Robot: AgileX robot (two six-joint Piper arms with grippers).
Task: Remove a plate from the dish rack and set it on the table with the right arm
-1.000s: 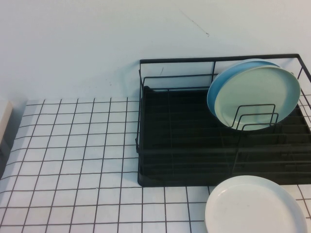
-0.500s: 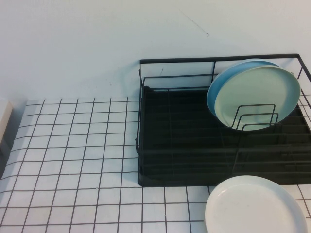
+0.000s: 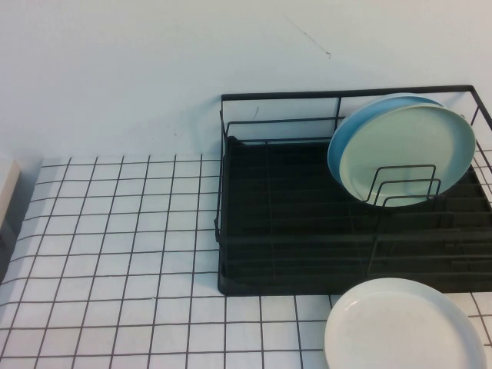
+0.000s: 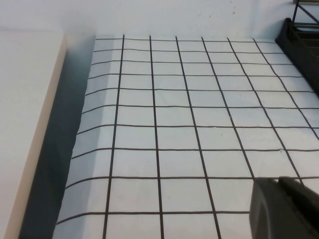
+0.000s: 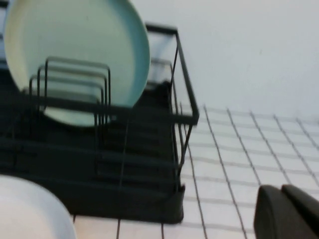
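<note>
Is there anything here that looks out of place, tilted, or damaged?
Nothing stands out. The plate leans upright in the dish rack, a white plate lies on the table. Both grippers are over the table.

1. Across the high view, nothing has moved since the two earlier pictures; every item sits in the same spot.
2. The plate [image 3: 407, 154] stands on edge as before, held by the upright wire loops of the dish rack [image 3: 231, 192], with the light blue plate [image 3: 336, 150] close behind it.
3. The white plate [image 3: 403, 327] lies where it did on the table [image 3: 115, 231], just in front of the rack.
4. The left gripper [image 4: 286, 206] shows only as a dark part in its wrist view, above the gridded table.
5. The right gripper [image 5: 289, 211] shows likewise in its wrist view, over the table beside the rack's end. Neither arm has entered the high view.
</note>
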